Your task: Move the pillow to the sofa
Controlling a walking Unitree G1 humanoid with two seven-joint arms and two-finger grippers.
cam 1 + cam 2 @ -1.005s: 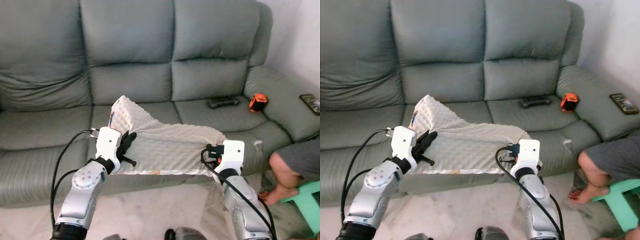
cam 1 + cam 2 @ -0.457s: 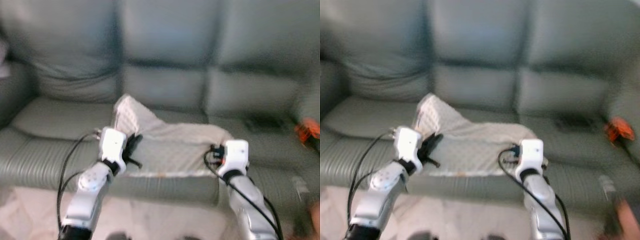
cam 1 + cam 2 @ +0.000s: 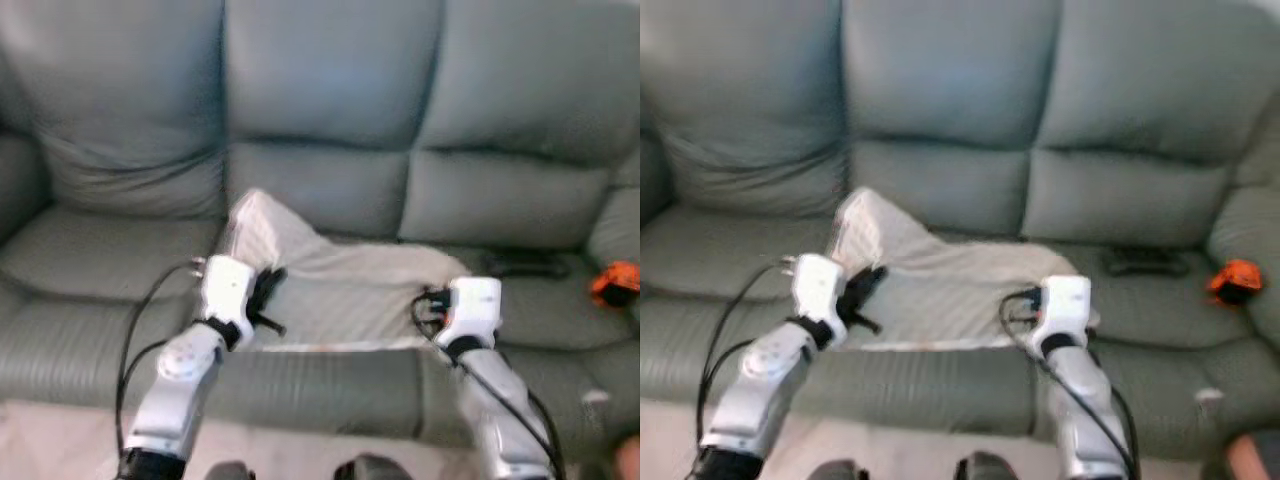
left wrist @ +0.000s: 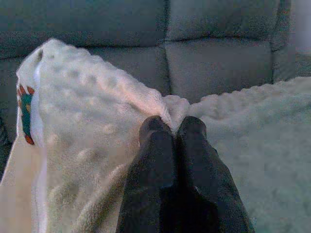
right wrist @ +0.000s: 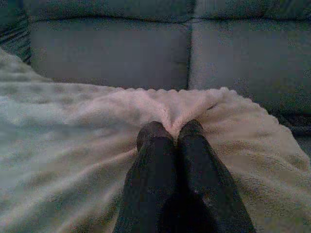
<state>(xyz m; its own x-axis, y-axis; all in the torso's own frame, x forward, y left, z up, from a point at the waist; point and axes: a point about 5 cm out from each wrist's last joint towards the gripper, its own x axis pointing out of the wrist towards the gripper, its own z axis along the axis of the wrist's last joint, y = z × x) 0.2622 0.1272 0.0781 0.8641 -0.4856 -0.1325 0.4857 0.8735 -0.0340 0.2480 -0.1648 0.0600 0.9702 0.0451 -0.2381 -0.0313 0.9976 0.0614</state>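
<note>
Both the left tool (image 4: 172, 127) and right tool (image 5: 170, 131) stay clenched on the pillow (image 3: 340, 290), moving above the sofa (image 3: 320, 110).

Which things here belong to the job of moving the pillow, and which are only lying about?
Belong to the job:
- cream dotted pillow, over the seat
- grey sofa
- left hand, shut on the pillow
- right hand, shut on the pillow

Only lying about:
- black game controller on the seat
- orange and black object, too blurred to name
</note>
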